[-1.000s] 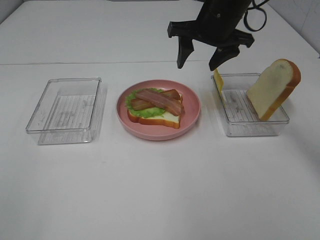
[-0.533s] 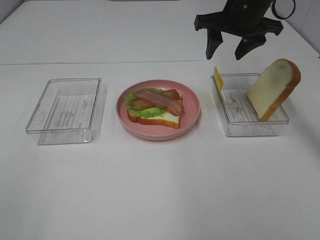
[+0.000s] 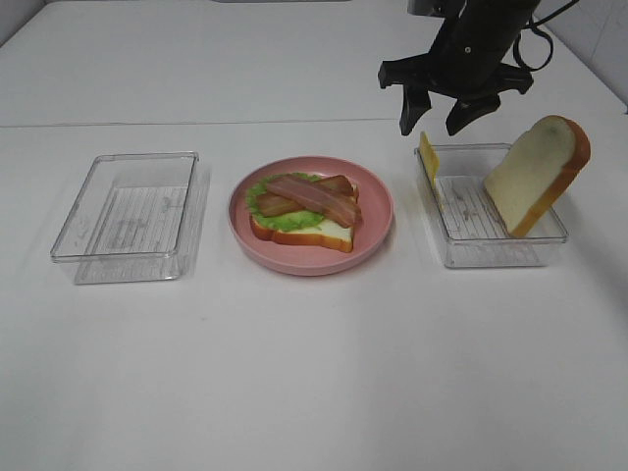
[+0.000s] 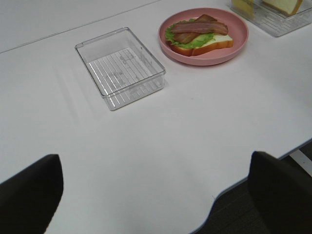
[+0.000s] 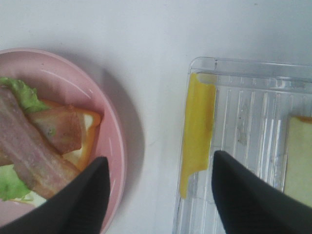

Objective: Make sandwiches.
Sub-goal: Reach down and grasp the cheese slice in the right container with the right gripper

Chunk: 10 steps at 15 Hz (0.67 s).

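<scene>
Next up is the cheese slice (image 3: 429, 157), I'd judge. It stands on edge against the 9 o'clock wall of the right tray (image 3: 549, 240), directly at 6 o'clock from the right gripper (image 3: 432, 126) in the high view. The R jaws are apart w/ nothing between them, hanging over the tray's 10–11 o'clock corner. The slice's long axis runs approx 12–6 along that wall and the jaw gap spans 9–3, so the fingers would straddle its thin faces. The R wrist cam shows the cheese (image 5: 197, 126) nearer one finger than the other, so not quite centred, tho the angle makes that hard to call. The tray wall touching the slice is the main obstacle. The bread slice (image 3: 538, 172) leans at the tray's 3 o'clock side, well clear. The open sandwich (image 3: 304, 206) of bread, lettuce and bacon sits on the pink plate (image 3: 378, 201) at 8 o'clock from the jaws. The left gripper (image 4: 156, 163) is wide open, at the front by the near table edge, on the near side of the left tray (image 3: 128, 211) — the R arm is much nearer the cheese.
</scene>
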{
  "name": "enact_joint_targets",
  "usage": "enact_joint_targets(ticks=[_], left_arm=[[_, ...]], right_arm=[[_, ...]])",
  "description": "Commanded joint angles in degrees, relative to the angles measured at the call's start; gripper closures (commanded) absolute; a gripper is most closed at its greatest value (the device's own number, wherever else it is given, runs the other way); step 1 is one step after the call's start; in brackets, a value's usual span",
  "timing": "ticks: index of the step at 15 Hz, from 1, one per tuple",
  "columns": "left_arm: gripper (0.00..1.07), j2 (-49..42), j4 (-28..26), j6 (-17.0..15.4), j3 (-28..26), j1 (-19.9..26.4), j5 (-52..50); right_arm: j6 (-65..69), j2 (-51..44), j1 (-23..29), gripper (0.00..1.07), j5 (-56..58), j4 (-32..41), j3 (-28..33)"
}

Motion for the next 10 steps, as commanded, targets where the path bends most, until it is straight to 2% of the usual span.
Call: enact_joint_targets(ticks=[1, 4, 10], left_arm=[[0.09, -0.46, 0.06, -0.4, 0.11, -0.11, -0.57], [0.09, -0.46, 0.06, -0.4, 0.11, -0.11, -0.57], [0.09, -0.46, 0.06, -0.4, 0.11, -0.11, -0.57]], right_arm=[[-0.46, 3.15, -0.46, 0.5, -0.46, -1.15, -3.72], [0.57, 6.3, -0.46, 0.5, -0.11, -4.24, -6.88], [2.23, 9.22, -0.46, 0.55, 1.03, -7.16, -7.05]])
